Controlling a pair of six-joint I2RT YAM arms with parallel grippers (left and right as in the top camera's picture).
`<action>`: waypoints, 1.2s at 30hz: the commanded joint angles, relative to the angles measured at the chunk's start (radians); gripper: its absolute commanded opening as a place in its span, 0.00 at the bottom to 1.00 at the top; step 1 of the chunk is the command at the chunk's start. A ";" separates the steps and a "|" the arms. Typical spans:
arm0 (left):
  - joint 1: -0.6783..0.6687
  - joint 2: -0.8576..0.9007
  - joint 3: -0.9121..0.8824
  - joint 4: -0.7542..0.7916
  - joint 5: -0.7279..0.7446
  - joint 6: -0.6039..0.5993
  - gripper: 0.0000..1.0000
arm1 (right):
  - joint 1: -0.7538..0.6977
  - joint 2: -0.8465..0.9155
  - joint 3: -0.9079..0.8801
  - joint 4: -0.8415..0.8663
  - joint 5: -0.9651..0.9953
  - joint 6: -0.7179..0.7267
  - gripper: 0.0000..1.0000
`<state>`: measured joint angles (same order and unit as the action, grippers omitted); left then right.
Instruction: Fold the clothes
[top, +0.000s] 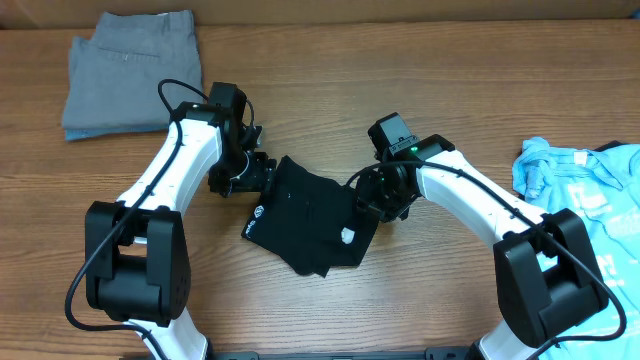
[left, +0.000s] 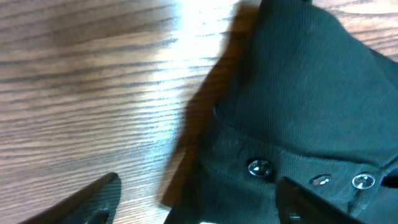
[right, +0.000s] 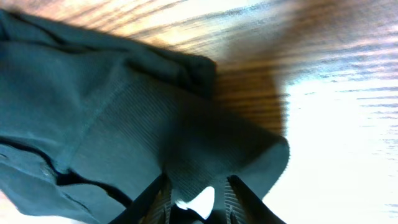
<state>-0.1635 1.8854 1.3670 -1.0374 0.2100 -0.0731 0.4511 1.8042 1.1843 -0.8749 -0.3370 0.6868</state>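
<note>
The black shirt (top: 300, 215) lies folded into a small bundle at the table's middle, small white logos showing on it. My left gripper (top: 250, 178) sits at its left edge. In the left wrist view this gripper (left: 198, 180) is open wide, and the shirt's (left: 298, 93) snap-button edge reaches in between the fingers. My right gripper (top: 378, 203) is at the bundle's right edge. There, in the right wrist view, the right gripper (right: 198, 180) stands partly open with a ribbed fold of the shirt (right: 93, 93) loose between its fingers. A light blue printed tee (top: 590, 190) lies crumpled at the far right.
A folded grey garment (top: 130, 70) lies at the back left corner. Bare wooden table (top: 330, 90) stretches behind the arms and in front of the shirt. Both white arms angle inward from the near edge.
</note>
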 joint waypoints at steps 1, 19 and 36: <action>0.006 0.012 -0.004 0.031 0.019 0.042 0.90 | -0.024 -0.056 0.004 -0.015 -0.002 -0.100 0.33; 0.006 0.274 -0.005 -0.016 0.441 0.396 0.94 | -0.043 -0.437 0.008 -0.024 0.030 -0.220 0.46; 0.024 0.306 0.163 -0.224 0.550 0.531 0.04 | -0.043 -0.436 0.008 -0.031 0.049 -0.220 0.46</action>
<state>-0.1497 2.1723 1.4151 -1.2015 0.6968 0.4229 0.4080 1.3819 1.1835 -0.9096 -0.2993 0.4736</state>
